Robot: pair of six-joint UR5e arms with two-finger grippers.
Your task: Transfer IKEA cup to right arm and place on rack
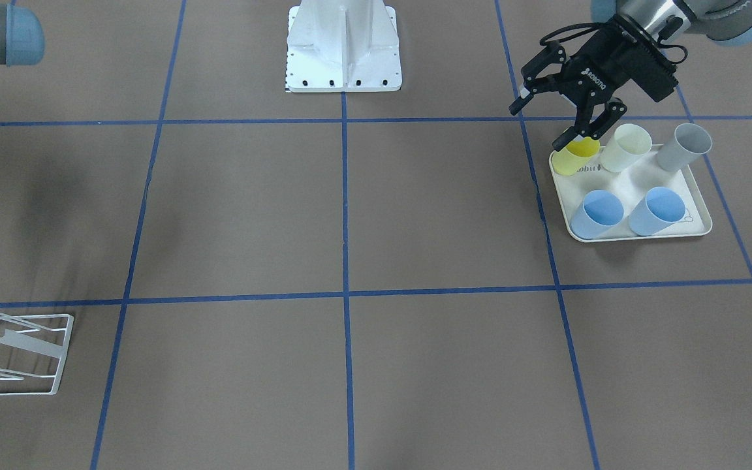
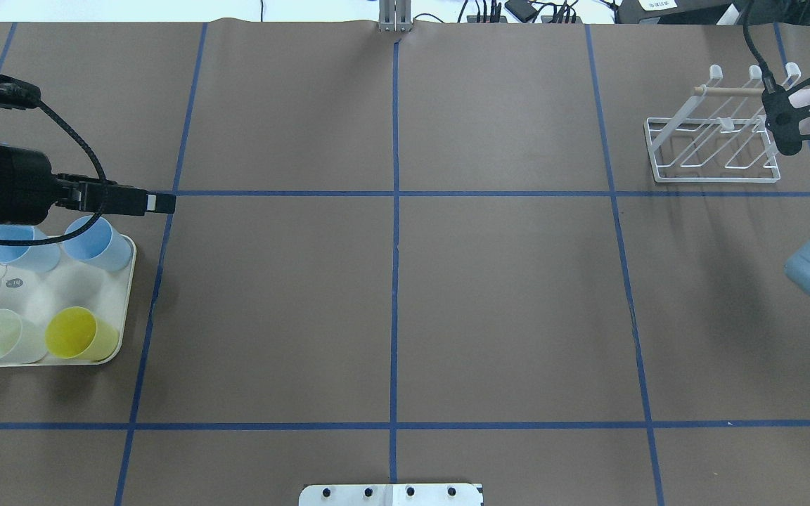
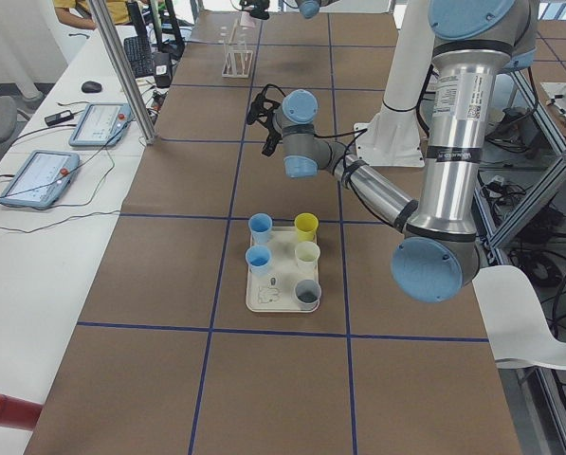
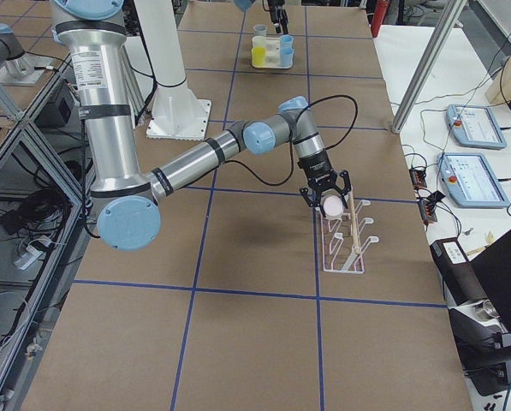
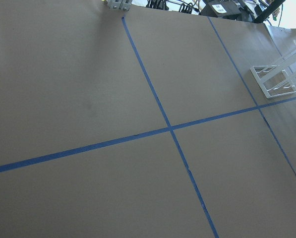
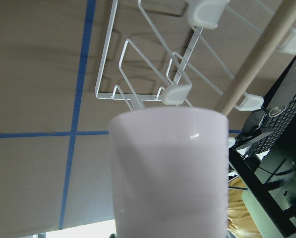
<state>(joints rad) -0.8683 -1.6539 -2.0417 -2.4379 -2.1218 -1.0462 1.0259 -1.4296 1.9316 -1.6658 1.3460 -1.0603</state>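
My right gripper [image 2: 795,121] is shut on a pale pink IKEA cup [image 6: 170,168]. It holds the cup in the air at the right end of the white wire rack [image 2: 714,151], close to the rack's wooden rod [image 6: 257,62] and white peg tips. The exterior right view shows the cup [image 4: 333,206] just above the rack [image 4: 347,238]. My left gripper [image 1: 539,124] is open and empty. It hovers high over the bare table, off the mid-table side of the cream tray [image 1: 630,192].
The tray [image 2: 39,295] at the table's left holds a yellow cup [image 2: 78,334], a cream cup [image 2: 1,336], two blue cups [image 2: 99,242] and a grey cup [image 1: 684,147]. The robot's white base [image 1: 343,46] stands at mid-table.
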